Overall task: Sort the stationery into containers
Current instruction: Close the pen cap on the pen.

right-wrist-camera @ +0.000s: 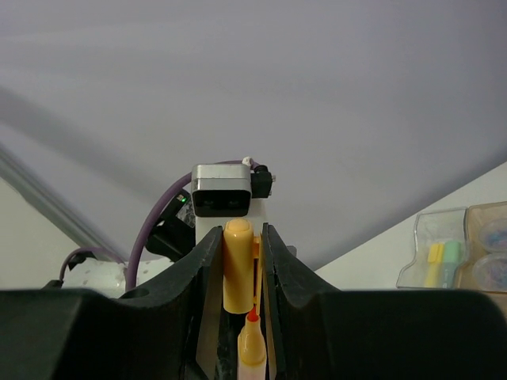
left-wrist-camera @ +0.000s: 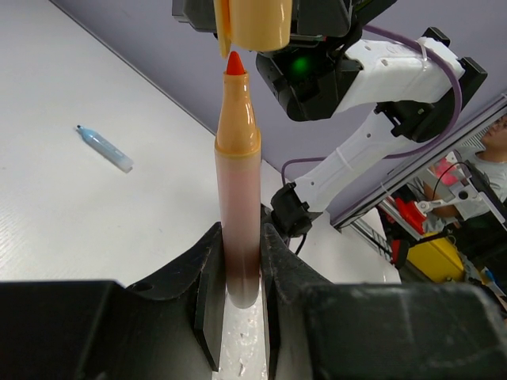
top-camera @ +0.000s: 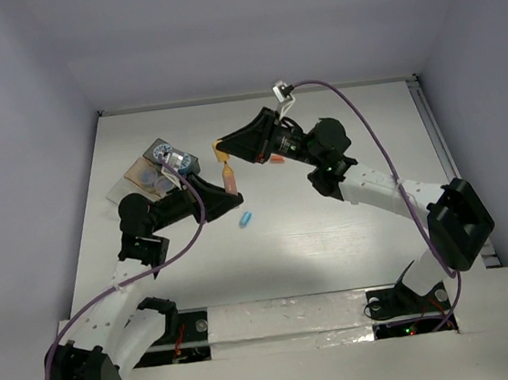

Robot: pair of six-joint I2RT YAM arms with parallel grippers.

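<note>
Sorting progress: early, by my judgement; on the table (top-camera: pixel 333 236), the far-left trays (top-camera: pixel 129 181) hold some items, pens not yet binned.
Left pincer (left-wrist-camera: pixel 240 233): clamped on orange pen (left-wrist-camera: pixel 238 198), mid-table, tip toward cap.
Right pincer (right-wrist-camera: pixel 242 237): clamped on cap (right-wrist-camera: pixel 237 265), just off the tip, unseated.
Blue pen (top-camera: pixel 245 219): loose, just near-side.

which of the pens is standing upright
The orange pen, clamped tip-up in the left gripper, just below its cap held in the right gripper. The blue pen lies flat on the table.
</note>
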